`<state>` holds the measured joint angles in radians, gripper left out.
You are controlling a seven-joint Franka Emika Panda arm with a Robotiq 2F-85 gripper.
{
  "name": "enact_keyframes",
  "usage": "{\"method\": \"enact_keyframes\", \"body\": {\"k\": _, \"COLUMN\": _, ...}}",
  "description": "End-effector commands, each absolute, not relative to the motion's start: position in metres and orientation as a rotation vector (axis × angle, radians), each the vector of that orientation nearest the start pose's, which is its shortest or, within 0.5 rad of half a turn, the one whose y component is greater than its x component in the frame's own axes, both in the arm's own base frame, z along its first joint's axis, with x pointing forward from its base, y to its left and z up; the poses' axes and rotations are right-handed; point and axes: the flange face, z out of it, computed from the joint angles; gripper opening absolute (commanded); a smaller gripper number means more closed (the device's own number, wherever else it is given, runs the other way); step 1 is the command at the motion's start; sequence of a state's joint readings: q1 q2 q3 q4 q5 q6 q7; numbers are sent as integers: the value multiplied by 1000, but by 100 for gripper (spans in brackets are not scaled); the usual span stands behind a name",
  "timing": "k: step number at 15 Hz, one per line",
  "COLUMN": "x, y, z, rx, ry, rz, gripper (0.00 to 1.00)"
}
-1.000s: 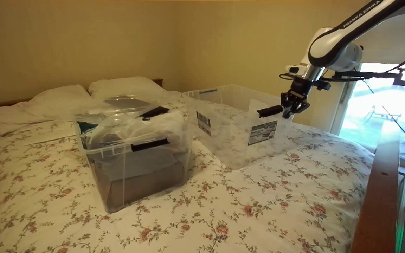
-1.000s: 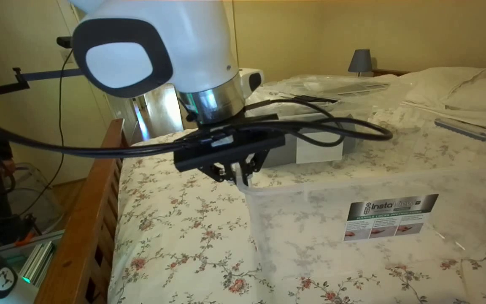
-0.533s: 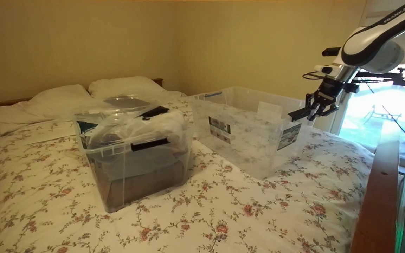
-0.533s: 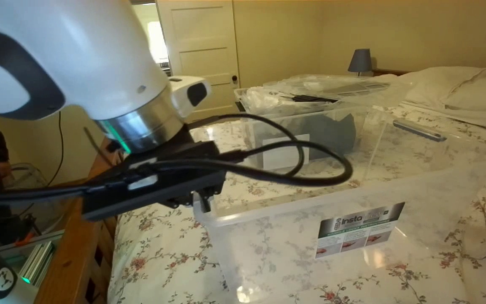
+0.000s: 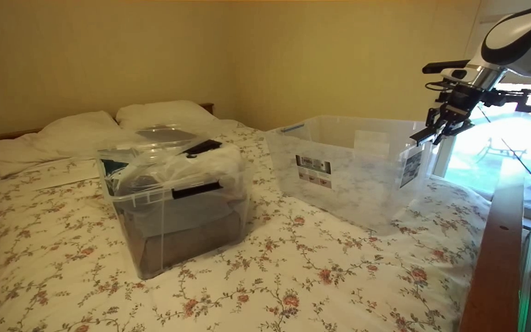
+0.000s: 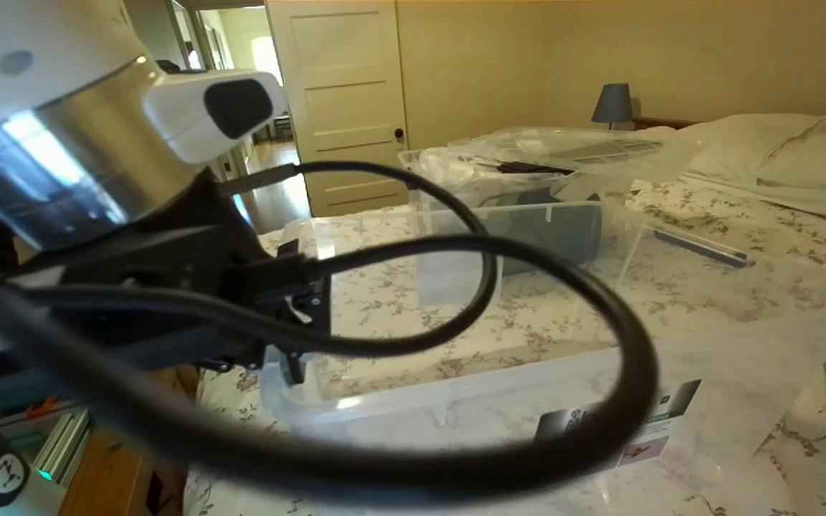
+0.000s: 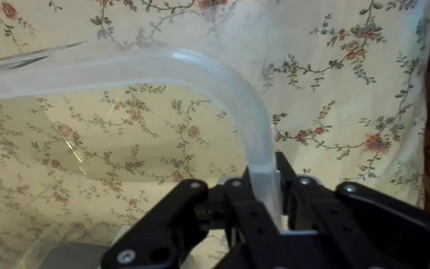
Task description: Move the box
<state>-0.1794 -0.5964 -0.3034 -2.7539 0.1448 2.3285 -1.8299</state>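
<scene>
In the wrist view the claw point(image 7: 266, 170) grips the clear box point(image 7: 215, 80) just past a rounded corner — its fingers point(image 7: 245, 209) stand close together, one on each side of the rim point(image 7: 88, 73). That rim runs off at the left edge, and a grey shape point(image 7: 74, 257) at the bottom is too cut off to name.

In an exterior view the box stands on the flowered bedspread point(image 5: 256, 295), near a filled bin point(image 5: 182, 221) and apart from it; whether the whole base touches down is hard to make out, the plastic being see-through. A black latch point(image 5: 422, 135) shows just beside the claw, and the arm point(image 5: 519, 44) is cut off by the right edge.

In an exterior view a blurred cable point(image 6: 639, 358) loops across the foreground — it covers much of the box's label point(image 6: 678, 398). The claw is mostly hidden behind the wrist housing point(image 6: 191, 254), and the box's base is out of sight at the bottom edge.
</scene>
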Motion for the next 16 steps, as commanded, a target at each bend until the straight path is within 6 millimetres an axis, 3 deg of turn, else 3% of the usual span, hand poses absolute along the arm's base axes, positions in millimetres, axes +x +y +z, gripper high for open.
{"method": "enact_keyframes", "body": {"k": 1, "x": 307, "y": -161, "z": 404, "rx": -2430, "ry": -1847, "rz": -421, "gripper": 3}}
{"method": "enact_keyframes", "body": {"k": 3, "x": 304, "y": -154, "z": 396, "rx": -2366, "ry": -1841, "rz": -365, "gripper": 3}}
{"method": "enact_keyframes", "body": {"k": 4, "x": 304, "y": -152, "z": 394, "rx": -2357, "ry": -1837, "rz": -349, "gripper": 37}}
{"method": "enact_keyframes", "body": {"k": 6, "x": 303, "y": -148, "z": 392, "rx": -2328, "ry": -1835, "rz": -338, "gripper": 43}}
{"method": "enact_keyframes", "body": {"k": 10, "x": 306, "y": -144, "z": 393, "rx": -2307, "ry": -1871, "rz": -360, "gripper": 71}}
{"method": "enact_keyframes", "body": {"k": 14, "x": 313, "y": -124, "z": 413, "rx": -2353, "ry": -1871, "rz": -368, "gripper": 98}}
{"method": "enact_keyframes", "body": {"k": 16, "x": 328, "y": -115, "z": 430, "rx": -2466, "ry": -1793, "rz": -374, "gripper": 100}}
